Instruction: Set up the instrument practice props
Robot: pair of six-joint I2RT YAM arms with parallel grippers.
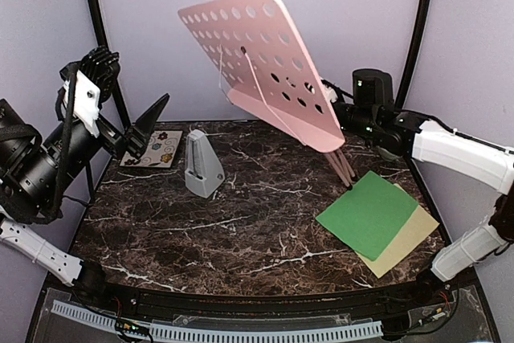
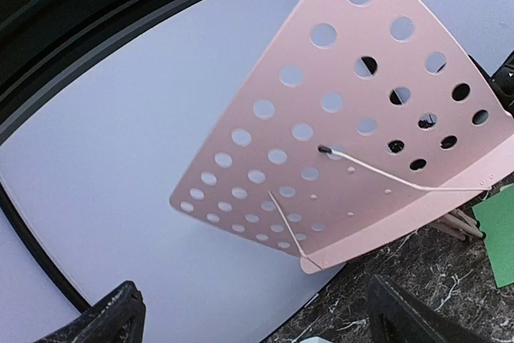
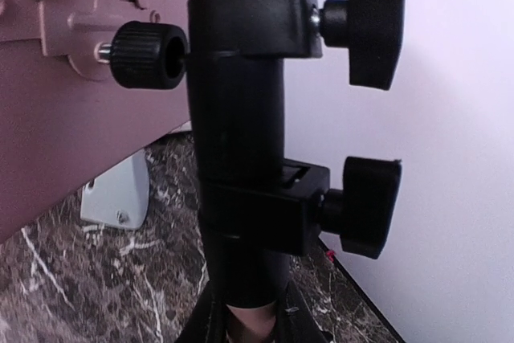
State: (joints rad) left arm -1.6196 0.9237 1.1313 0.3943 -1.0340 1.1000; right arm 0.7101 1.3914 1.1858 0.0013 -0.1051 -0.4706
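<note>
The right gripper (image 3: 247,323), jaws narrowed on the black post just behind the desk, holds the pink music stand (image 1: 265,70) tilted, likely because its legs are still folded. The left gripper (image 2: 257,315) waits wide and empty, facing the desk. The metronome (image 1: 202,168) stands between the two jaws, and the sheet-music pages (image 1: 369,214) lie below the right ones.

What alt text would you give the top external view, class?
The right gripper holds a tilted pink music stand by its post over a marble table. The left gripper is open at left; a grey metronome stands nearby, and a green page overlaps a yellow page at right.
</note>
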